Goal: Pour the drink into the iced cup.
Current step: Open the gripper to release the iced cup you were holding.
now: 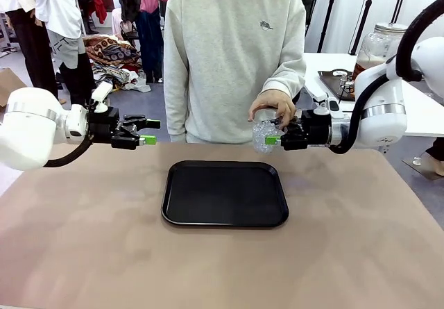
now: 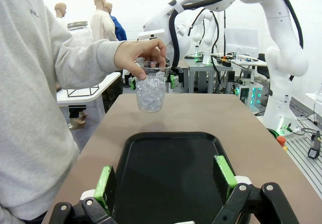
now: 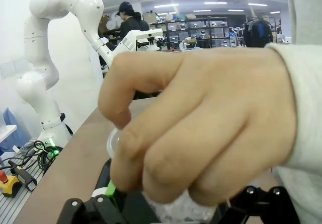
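The iced cup (image 1: 262, 134), a clear plastic cup full of ice, hangs above the table's far edge with the person's hand (image 1: 272, 105) gripping its rim from above. My right gripper (image 1: 272, 139) is open, its fingers on either side of the cup (image 2: 151, 91). In the right wrist view the hand (image 3: 201, 128) covers most of the cup (image 3: 113, 142). The drink (image 1: 363, 64), amber-brown, sits in a lidded glass jar (image 1: 380, 42) on the white side table at the back right. My left gripper (image 1: 147, 132) hovers open at the left with nothing in it; its green pads (image 2: 104, 183) frame the tray.
A black tray (image 1: 223, 220) lies in the middle of the brown table (image 1: 83, 239). The person stands at the far edge behind it. A white side table (image 1: 423, 107) stands to the back right.
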Motion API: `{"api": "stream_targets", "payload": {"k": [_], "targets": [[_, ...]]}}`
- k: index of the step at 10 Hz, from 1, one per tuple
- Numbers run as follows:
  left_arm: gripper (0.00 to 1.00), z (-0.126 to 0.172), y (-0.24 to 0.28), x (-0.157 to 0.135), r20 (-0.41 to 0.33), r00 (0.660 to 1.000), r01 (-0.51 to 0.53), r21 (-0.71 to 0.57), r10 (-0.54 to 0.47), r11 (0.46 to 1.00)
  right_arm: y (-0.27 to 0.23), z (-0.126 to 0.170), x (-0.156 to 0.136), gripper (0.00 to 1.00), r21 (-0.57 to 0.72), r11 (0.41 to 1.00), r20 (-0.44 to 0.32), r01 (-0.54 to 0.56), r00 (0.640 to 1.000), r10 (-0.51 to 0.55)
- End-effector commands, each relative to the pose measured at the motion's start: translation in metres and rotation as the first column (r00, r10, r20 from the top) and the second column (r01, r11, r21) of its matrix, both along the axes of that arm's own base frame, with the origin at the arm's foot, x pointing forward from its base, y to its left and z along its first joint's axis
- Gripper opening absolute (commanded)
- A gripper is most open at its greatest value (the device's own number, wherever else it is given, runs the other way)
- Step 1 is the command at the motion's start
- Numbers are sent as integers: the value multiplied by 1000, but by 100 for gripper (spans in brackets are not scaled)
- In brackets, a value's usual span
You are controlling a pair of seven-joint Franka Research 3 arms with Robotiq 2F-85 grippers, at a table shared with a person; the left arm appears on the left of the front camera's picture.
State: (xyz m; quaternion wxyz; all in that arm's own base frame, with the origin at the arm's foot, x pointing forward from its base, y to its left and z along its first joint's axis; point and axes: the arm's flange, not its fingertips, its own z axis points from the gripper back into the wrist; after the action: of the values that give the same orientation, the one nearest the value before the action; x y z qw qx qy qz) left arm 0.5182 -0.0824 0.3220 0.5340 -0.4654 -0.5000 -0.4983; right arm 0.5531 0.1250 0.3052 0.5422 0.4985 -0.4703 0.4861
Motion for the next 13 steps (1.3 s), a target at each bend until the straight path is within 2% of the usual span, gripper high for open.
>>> {"api": "stream_targets", "payload": {"k": [1, 5, 9, 13], "targets": [[100, 1, 0, -1, 2, 1000, -10, -9, 10, 1000, -13, 2, -2, 100, -9, 1000, -32, 7, 999, -7], [100, 1, 0, -1, 2, 1000, -10, -9, 10, 1000, -50, -11, -18, 100, -30, 999, -35, 18, 999, -19], [100, 1, 0, -1, 2, 1000, -10, -9, 10, 1000, -86, -25, -48, 100, -48, 999, 48, 22, 999, -20], [100, 1, 0, -1, 2, 1000, -10, -9, 10, 1000, -101, -26, -63, 100, -12, 998, 80, 64, 995, -62]]}}
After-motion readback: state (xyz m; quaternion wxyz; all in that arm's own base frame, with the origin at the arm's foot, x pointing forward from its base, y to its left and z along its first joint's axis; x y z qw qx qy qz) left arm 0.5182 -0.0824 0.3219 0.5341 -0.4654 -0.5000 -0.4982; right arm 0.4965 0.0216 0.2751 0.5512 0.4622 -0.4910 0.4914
